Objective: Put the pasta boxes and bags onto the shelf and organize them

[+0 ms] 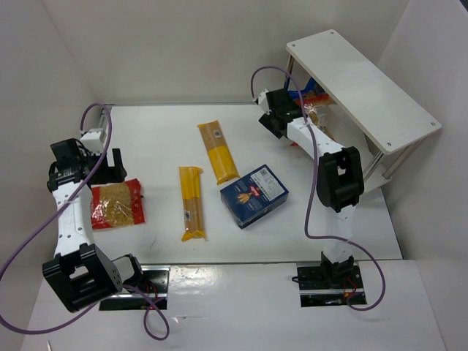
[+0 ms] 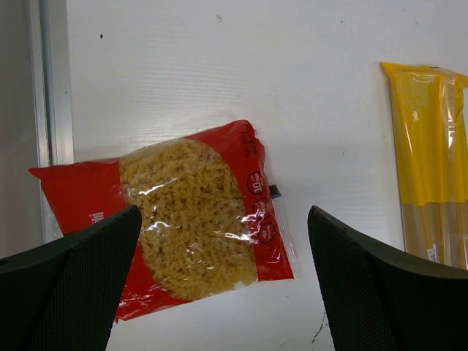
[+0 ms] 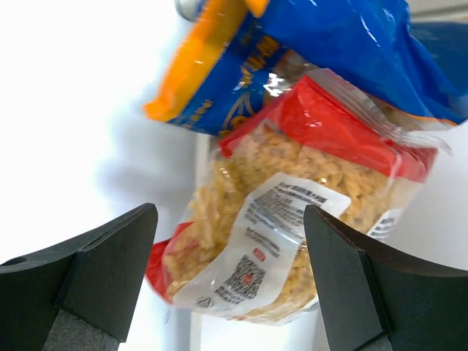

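Observation:
The shelf stands at the back right. Under its top board lie a blue-edged bag and a red-edged bag of pasta, the red one partly over the blue one. My right gripper is open right in front of the red-edged bag, a finger on either side and not clamping it. A second red-edged bag lies flat on the table at the left, with my open left gripper hovering above it. Mid-table lie two spaghetti packs and the dark blue pasta box.
White walls close in the table on the left, back and right. The shelf's thin metal legs stand near the right arm's elbow. One spaghetti pack lies just right of the left gripper. Purple cables hang from both arms.

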Controlling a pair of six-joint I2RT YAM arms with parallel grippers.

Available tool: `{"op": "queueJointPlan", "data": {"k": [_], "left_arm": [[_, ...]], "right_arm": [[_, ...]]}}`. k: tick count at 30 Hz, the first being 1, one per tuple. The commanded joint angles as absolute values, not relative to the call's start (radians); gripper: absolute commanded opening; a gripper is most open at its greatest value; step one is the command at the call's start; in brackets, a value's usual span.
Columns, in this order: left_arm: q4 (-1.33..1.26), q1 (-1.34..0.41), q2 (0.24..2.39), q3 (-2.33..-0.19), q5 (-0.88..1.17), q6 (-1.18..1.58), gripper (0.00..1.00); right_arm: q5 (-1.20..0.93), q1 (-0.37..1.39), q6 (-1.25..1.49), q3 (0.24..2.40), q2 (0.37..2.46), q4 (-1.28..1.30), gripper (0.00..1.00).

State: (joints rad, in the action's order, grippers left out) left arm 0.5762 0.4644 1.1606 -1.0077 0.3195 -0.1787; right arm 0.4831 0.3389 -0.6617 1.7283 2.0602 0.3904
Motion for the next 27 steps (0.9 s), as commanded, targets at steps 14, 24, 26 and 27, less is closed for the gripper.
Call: {"op": "queueJointPlan", "data": {"k": [14, 24, 26, 27], "left_arm": [[0.571, 0.472, 1.129, -1.005, 0.347, -0.17, 1.0], [0.571, 0.482, 1.129, -1.005, 0.347, -0.17, 1.0], [0.571, 0.482, 1.129, -1.005, 0.347, -0.17, 1.0], [0.571, 0.482, 1.129, -1.005, 0.347, -0.17, 1.0]], "right_arm": [[0.29, 0.347, -0.65, 1.678, 1.979, 0.46, 0.04], [0.301, 0.305, -0.65, 1.678, 2.031, 0.46, 0.0], [0.301, 0.295, -0.65, 1.678, 2.04, 0.46, 0.0], [0.311, 0.295, -0.65, 1.678, 2.049, 0.46, 0.0]]}}
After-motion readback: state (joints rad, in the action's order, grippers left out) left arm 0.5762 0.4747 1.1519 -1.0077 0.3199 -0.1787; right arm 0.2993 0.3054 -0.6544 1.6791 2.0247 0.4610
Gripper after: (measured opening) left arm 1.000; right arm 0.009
